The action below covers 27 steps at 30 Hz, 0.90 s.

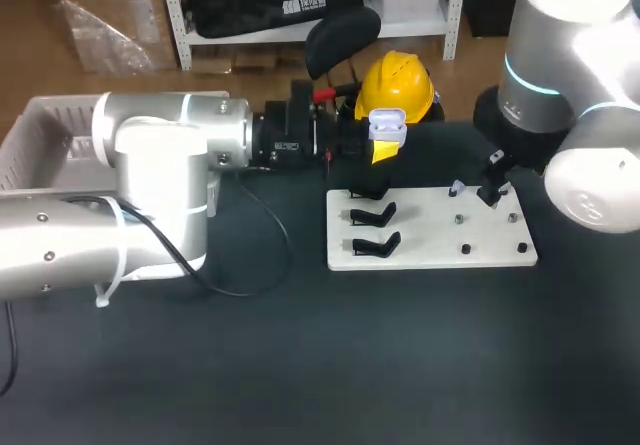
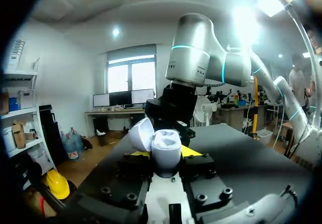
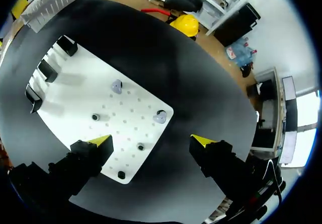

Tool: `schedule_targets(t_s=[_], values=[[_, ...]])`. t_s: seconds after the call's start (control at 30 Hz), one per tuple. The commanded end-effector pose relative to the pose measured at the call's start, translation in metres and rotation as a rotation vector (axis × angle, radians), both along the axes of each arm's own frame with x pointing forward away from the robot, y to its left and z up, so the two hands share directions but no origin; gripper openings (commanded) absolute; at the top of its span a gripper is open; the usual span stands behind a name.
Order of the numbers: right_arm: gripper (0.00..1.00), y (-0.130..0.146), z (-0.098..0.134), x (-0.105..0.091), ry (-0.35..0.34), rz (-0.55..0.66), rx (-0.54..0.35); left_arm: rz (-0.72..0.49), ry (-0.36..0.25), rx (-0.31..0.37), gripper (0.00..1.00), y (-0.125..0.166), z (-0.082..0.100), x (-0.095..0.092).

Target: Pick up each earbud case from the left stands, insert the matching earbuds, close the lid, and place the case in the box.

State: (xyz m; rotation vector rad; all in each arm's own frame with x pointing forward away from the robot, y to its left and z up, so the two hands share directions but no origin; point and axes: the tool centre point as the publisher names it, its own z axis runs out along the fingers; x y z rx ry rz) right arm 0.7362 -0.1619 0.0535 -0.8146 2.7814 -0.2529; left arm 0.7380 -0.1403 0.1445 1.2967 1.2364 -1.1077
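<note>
1. case is clamped between the two fingers of the left gripper. its lid is swung open, and it is held up in the air beyond the far edge of the white board, at the end where the stands are.
2. stands, three black ones, sit at the board's left end; none carries a case that i can see.
3. right gripper hangs over the board's right end with its fingers spread wide and nothing between them.
4. earbuds, two pale ones, sit on the board. the nearer earbud lies just ahead of the gap between the right fingers, and the other earbud is farther on toward the stands.
5. judging by this, the step in hand is fetching an earbud. the right arm is nearer and free, while the left arm is busy holding the case. the coming move turns on dropping onto the nearer earbud, then carrying it across the board to the open case, which lies off toward the stands' end and beyond the far edge.
6. box, a white basket, sits at the table's far left, beyond the left arm and well apart from the case.
</note>
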Motion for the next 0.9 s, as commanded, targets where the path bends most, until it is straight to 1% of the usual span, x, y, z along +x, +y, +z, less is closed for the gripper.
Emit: schedule_targets(t_s=[0.03,0.07,0.13,0.17,0.2,0.23,0.3,0.5,0.57,0.67,0.83,0.9], values=[[1.0,0.003,-0.007,0.008,0.016,-0.015,-0.005,0.007,-0.006,-0.006,0.0,0.001,-0.001,-0.003],[1.0,0.002,-0.009,0.009,0.017,-0.016,-0.008,0.007,-0.006,-0.006,0.0,0.001,-0.001,-0.003],[0.95,0.0,-0.012,0.013,0.017,-0.027,-0.002,0.007,-0.006,-0.006,0.0,0.001,-0.001,-0.003],[0.82,-0.001,-0.013,0.015,0.016,-0.028,-0.004,0.007,-0.006,-0.006,0.0,0.001,-0.001,-0.003],[0.76,0.0,-0.014,0.016,0.015,-0.032,-0.003,0.007,-0.006,-0.006,0.0,0.001,-0.001,-0.003],[0.74,0.0,-0.015,0.018,0.01,-0.035,-0.001,0.007,-0.006,-0.006,0.0,0.001,-0.001,-0.003],[0.64,0.0,-0.015,0.019,0.005,-0.038,0.0,0.007,-0.006,-0.006,0.0,0.001,-0.001,-0.003],[0.56,0.003,-0.017,0.024,0.01,-0.036,0.002,0.007,-0.006,-0.006,0.0,0.001,-0.001,-0.003],[0.5,0.002,-0.018,0.026,0.011,-0.041,-0.002,0.007,-0.006,-0.006,0.0,0.001,-0.001,-0.003],[0.5,0.001,-0.022,0.029,0.012,-0.048,0.002,0.007,-0.006,-0.006,0.0,0.001,-0.001,-0.003],[0.5,0.002,-0.022,0.028,0.014,-0.084,0.012,0.007,-0.006,-0.006,0.0,0.001,-0.001,-0.003],[0.53,0.002,-0.022,0.027,0.012,-0.097,0.01,0.007,-0.006,-0.006,0.0,0.001,-0.001,-0.003]])
